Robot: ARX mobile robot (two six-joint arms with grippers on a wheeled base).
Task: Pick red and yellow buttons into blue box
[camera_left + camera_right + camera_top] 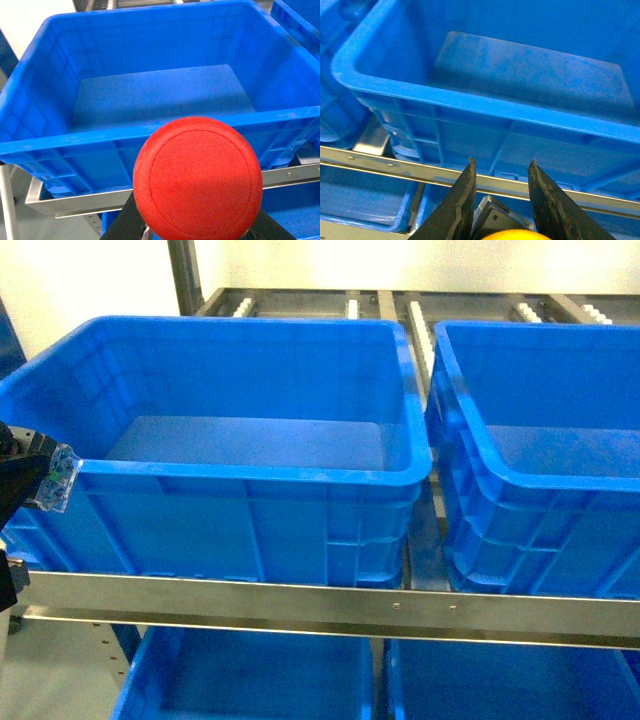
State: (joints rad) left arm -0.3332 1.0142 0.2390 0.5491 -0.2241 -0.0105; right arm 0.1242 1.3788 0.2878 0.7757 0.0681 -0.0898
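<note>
A: Where is the left tool?
B: The left tool point(195, 235) sits low in front of the blue box point(250, 475), outside its near wall. In the head view only its black body and a clear tag show, at the left edge beside the box's near-left corner. Its fingers are clamped on the red button point(198, 179), cap facing the wrist camera, below the level of the box rim.

A: And the right tool?
B: The right tool point(502, 200) points forward and somewhat down toward a second blue crate point(485, 107) from in front of its near wall. Its two dark fingers point(457, 205) stand on either side of a grey block body, with the yellow button point(515, 235) cap just visible at the bottom edge. The fingers appear closed on that body.

A: What carries the boxes?
B: A metal shelf rail point(330, 605) runs along the front. More blue crates sit on the level beneath. The floor of the blue box is bare.
</note>
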